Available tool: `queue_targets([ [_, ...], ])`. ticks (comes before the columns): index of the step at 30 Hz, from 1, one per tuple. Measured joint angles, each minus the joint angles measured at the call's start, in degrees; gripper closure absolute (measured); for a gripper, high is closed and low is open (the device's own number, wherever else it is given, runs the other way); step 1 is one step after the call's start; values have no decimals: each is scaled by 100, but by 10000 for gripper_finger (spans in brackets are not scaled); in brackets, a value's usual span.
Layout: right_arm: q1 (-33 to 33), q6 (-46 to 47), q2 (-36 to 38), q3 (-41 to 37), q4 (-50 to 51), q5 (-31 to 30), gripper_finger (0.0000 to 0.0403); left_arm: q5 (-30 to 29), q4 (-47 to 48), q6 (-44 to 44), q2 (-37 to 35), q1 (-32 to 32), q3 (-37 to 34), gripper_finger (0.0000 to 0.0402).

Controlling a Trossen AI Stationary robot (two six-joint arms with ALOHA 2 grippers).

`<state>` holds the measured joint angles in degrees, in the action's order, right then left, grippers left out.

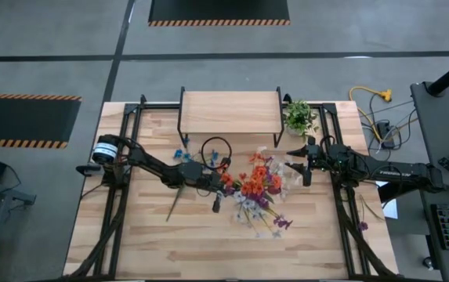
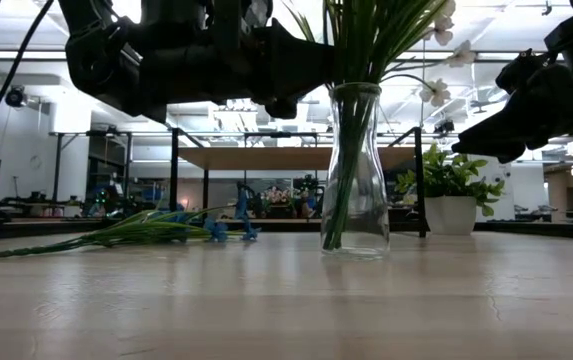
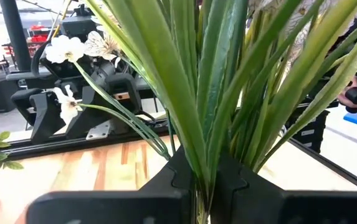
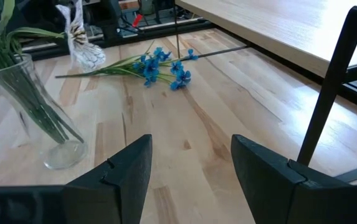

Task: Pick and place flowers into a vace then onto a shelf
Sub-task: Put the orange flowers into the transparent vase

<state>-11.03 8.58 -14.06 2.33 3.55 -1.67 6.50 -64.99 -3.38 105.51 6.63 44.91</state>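
Nearest us, the small clear glass vase (image 2: 354, 170) stands upright on the wood-plank tabletop (image 1: 208, 243), full of long-stemmed artificial flowers (image 1: 259, 184). We see the left gripper (image 3: 204, 180) clamped on their green stems, arm reaching inward. The right gripper (image 4: 190, 168) hovers beside with its jaws apart. Farther back lies a blue-blossomed stem (image 4: 159, 64), then the low light-wood shelf (image 1: 229, 110).

Clear vace (image 2: 355, 170) upright holding flowers (image 1: 258, 185), blue stem (image 4: 159, 64) lying apparently before shelf (image 1: 229, 112)
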Motion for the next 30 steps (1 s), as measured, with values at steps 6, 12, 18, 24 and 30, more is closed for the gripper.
queue_targets([
  [6,-1,0,0,2,0,0,193,0,-1,5,-4,0,0,376],
  [12,0,-2,-2,2,0,0,193,-18,-5,157,-50,-2,0,302],
  [18,0,0,-2,0,1,1,193,-19,82,170,-221,-4,-3,231],
  [24,-2,-2,-4,1,14,8,193,-15,1033,417,-700,-4,-22,188],
  [30,0,-2,-2,0,15,7,193,-11,1767,450,-1180,-4,-25,178],
])
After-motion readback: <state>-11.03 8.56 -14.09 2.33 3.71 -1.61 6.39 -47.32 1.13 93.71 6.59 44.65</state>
